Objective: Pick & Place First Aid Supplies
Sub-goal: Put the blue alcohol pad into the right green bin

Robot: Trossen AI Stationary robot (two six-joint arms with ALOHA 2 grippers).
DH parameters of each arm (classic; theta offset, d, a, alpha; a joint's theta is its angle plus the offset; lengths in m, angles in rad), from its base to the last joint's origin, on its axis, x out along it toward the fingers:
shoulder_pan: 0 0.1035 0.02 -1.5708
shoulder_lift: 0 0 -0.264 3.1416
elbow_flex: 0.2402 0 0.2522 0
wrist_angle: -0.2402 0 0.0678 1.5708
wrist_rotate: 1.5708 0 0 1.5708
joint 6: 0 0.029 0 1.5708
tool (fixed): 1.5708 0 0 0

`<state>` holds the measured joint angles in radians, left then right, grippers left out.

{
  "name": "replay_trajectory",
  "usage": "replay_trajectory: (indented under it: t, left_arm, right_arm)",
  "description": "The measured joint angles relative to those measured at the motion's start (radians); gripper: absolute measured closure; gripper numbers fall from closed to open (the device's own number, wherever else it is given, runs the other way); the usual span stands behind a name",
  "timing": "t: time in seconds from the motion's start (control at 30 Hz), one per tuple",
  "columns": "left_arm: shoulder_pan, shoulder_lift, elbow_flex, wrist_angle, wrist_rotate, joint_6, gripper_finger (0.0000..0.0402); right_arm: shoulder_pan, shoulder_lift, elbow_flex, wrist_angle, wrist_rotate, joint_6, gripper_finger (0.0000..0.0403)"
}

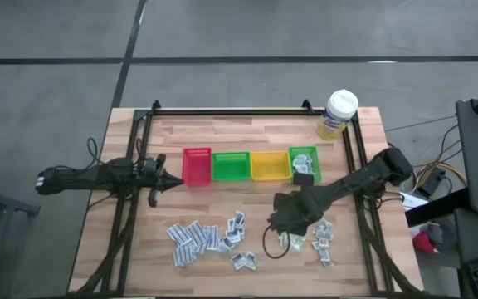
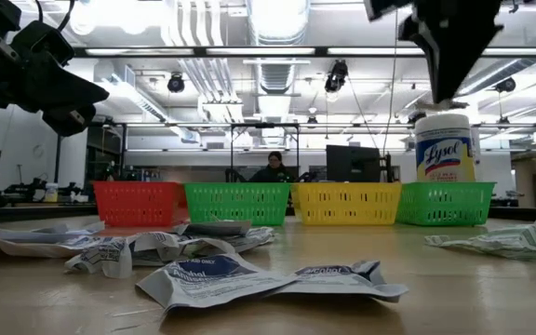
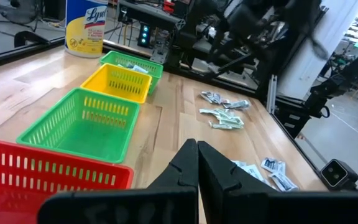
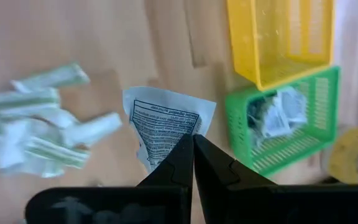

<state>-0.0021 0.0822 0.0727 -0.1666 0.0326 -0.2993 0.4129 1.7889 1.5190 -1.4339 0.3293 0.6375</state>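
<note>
Right hand is pinched shut on a white printed sachet, holding it above the counter between the loose supplies and the row of bins. In the right wrist view the sachet hangs from the fingertips, with pale green sachets lying on the wood to one side and the yellow bin and the end green bin to the other; that green bin already holds a few sachets. Left hand waits closed and empty, just beside the red bin. From above, the bins run red, green, yellow, green, with the yellow wipes tub near the far right corner. A spread of white-blue sachets lies near the front of the counter, left of the right arm.
</note>
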Motion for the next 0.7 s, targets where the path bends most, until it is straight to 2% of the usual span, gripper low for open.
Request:
replay_trajectory:
  t: [0.33,0.5,0.7]
  left_arm:
    - [0.0,0.0,-0.008,0.021,0.0,0.0,0.0401]
    - [0.0,0.0,-0.008,0.026,0.0,0.006,0.0401]
    - [0.0,0.0,-0.009,0.027,0.0,0.008,0.0401]
  right_arm:
    - [-0.058,-0.086,-0.222,-0.005,0.119,0.0,0.0394]
    - [-0.105,-0.174,-0.307,-0.003,0.175,-0.032,0.0394]
    - [-0.193,-0.295,-0.373,0.03,0.195,-0.037,0.0394]
